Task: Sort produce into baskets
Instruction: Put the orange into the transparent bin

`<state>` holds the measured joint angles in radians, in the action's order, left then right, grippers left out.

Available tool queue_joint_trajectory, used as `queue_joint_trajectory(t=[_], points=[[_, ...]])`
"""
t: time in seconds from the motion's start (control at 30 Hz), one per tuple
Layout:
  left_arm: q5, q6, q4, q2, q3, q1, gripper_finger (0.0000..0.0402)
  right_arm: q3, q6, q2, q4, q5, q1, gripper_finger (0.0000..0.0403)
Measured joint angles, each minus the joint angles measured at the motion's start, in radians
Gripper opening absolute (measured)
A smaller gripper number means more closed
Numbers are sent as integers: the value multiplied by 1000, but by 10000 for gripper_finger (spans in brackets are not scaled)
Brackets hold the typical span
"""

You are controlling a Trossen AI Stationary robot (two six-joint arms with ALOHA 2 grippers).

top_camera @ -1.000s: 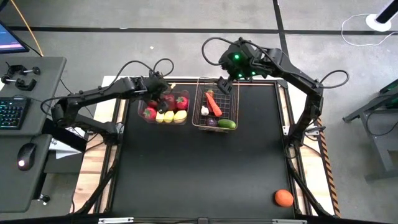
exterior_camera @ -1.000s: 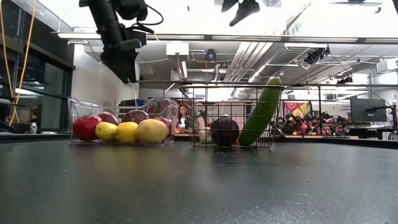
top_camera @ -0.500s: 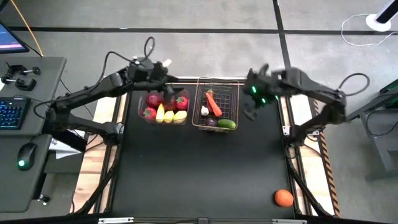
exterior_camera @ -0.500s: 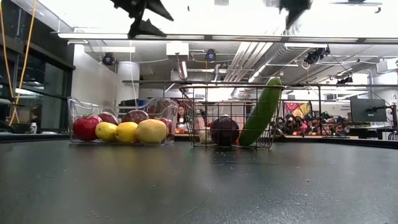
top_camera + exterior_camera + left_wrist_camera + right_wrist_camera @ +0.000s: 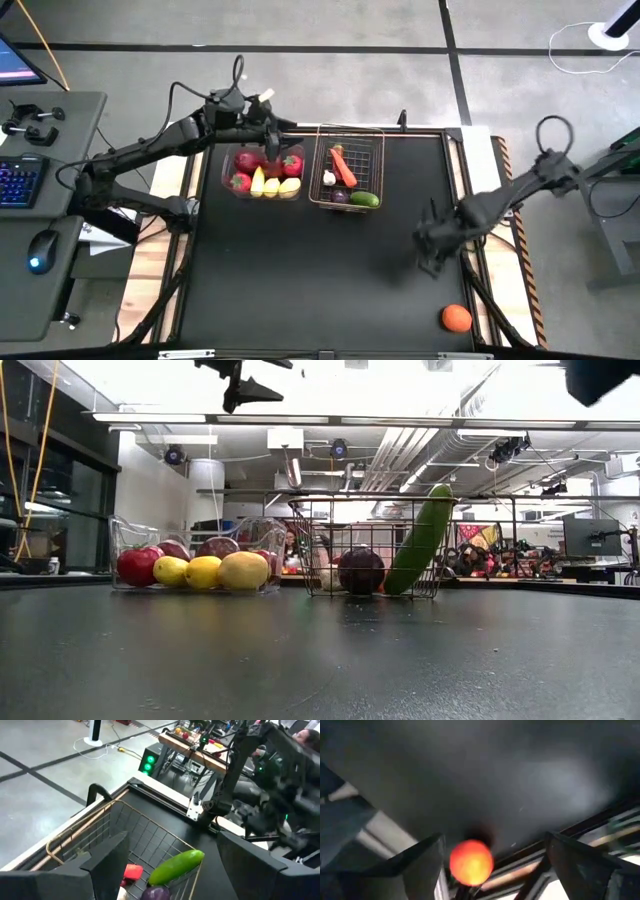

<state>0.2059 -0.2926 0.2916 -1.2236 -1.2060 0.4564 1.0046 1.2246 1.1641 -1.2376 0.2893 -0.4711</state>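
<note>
1. While the right gripper (image 5: 432, 250) hangs above the desk (image 5: 300, 270) with jaws spread and nothing between them, the orange (image 5: 471, 862) sits lower down in its wrist view, between its two dark fingers (image 5: 422, 865).
2. Judgement: the step in hand is the reach for the orange (image 5: 456, 318), which lies alone near the desk's front right corner, well apart from both containers. Best to centre the spread jaws over it before dropping; a round toy may roll if nudged off-centre, and the edge is near.
3. Left gripper (image 5: 268, 128) waits over the clear bin (image 5: 226, 172), jaws spread, holding nothing.
4. Bin holds apples and lemons; wire basket (image 5: 380, 160) holds carrot, garlic, eggplant, cucumber (image 5: 175, 866).
</note>
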Motion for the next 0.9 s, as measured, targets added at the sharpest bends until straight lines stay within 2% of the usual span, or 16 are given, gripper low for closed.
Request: queue_joint_trajectory(t=[0.13,0.2,0.47,0.9], points=[[3,-20,0,0,0,0,287,-107,138,68,184,180,-141,332],[3,-21,0,0,0,-1,287,-136,191,113,253,238,-204,332],[2,-47,-6,0,0,-1,287,-149,301,282,474,327,-340,332],[2,-67,-6,0,1,-1,287,-143,262,481,506,430,-426,333]])
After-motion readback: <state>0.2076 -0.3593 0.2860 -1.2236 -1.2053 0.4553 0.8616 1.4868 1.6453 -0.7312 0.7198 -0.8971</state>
